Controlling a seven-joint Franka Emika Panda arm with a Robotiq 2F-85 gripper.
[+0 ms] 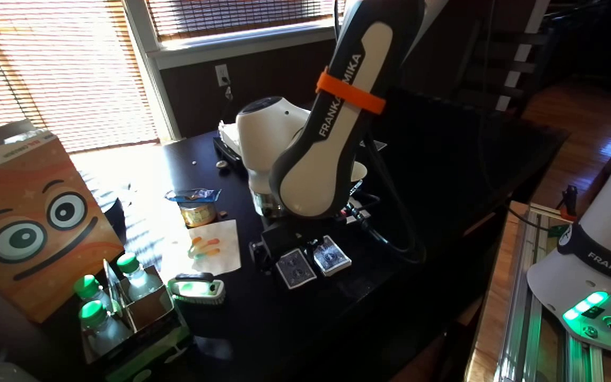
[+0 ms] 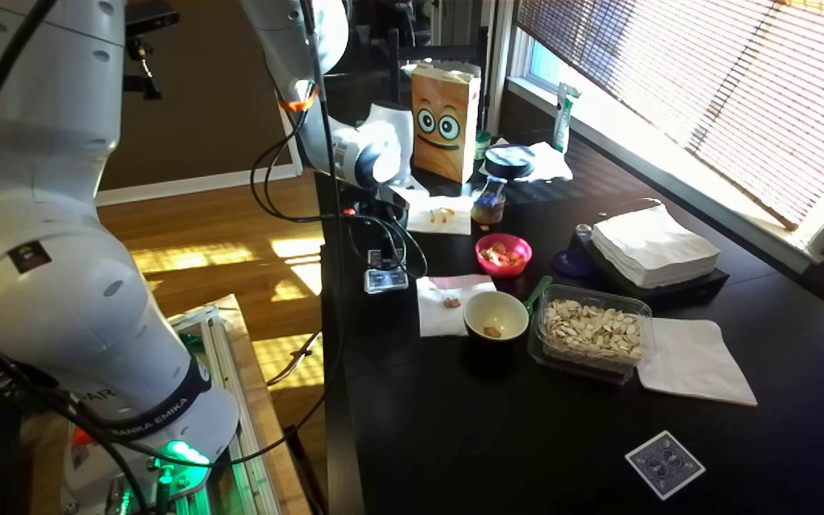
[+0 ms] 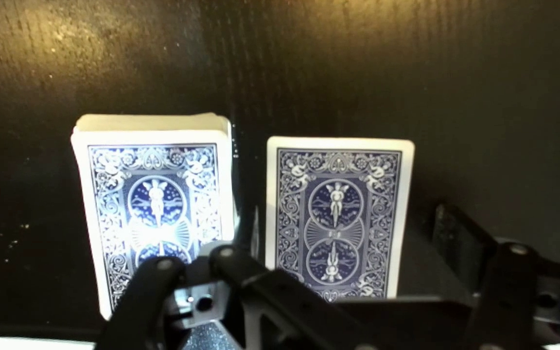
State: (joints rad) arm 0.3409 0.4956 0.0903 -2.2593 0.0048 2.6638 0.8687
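We see a card (image 3: 336,218) face down near the robot-side edge of the table (image 2: 469,429), the gripper (image 3: 350,228) spread astride it. A deck (image 3: 158,194) lies just beside; farther in from that edge sits a pink bowl (image 2: 503,271).

Wrist view: card (image 3: 337,218) between my fingers (image 3: 462,248) | deck (image 3: 157,199) left of card (one finger stands between) | both on table (image 3: 309,78)
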